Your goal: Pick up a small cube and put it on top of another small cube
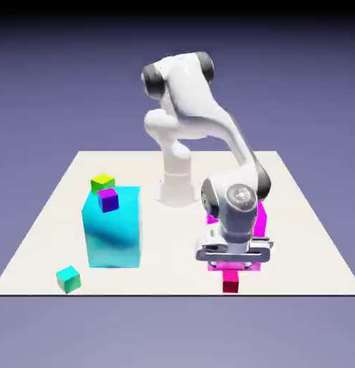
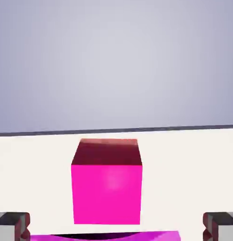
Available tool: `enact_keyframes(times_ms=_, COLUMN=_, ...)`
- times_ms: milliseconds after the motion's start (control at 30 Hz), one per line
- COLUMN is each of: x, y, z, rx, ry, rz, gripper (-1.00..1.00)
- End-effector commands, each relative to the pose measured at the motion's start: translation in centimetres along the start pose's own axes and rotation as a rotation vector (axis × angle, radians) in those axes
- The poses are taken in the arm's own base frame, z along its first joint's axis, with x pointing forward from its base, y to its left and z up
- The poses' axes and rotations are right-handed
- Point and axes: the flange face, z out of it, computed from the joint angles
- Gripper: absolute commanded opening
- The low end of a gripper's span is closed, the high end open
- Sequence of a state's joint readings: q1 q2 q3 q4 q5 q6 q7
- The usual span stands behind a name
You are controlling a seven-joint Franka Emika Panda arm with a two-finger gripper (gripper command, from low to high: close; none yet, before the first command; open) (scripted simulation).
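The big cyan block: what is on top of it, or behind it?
On the cyan block, a small purple cube appears; a yellow-green one shows beyond. The block hides whatever else is behind.

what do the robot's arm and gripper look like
Glossy white, rounded arm segments with dark grey caps at the joints; a grey and white hand; and, in the hand view, small blocky grey finger tips with dark upper faces.

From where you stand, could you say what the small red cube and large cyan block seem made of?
The small red cube looks like smooth plastic, judging by its soft highlight; the large cyan block, perhaps glossy plastic, shows blurry reflection-like shading.
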State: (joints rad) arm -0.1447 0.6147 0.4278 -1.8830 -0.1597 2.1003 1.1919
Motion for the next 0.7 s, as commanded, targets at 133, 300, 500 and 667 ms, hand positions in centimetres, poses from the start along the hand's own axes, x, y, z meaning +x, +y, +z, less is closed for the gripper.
enact_keyframes(times_ms=133, x=0.5, y=-0.5, z=6.9, rx=0.000, ry=0.000, rz=0.000, gripper=-1.00)
enact_keyframes(times_ms=300, x=1.5, y=1.4, z=-1.0, rx=0.001, ry=-0.001, rz=0.055, gripper=-1.00)
enact_keyframes(times_ms=500, x=10.3, y=13.6, z=-8.7, rx=0.044, ry=-0.040, rz=0.473, gripper=-1.00)
enact_keyframes(times_ms=667, x=14.4, y=25.6, z=-14.5, rx=0.126, ry=-0.122, rz=0.807, gripper=-1.00)
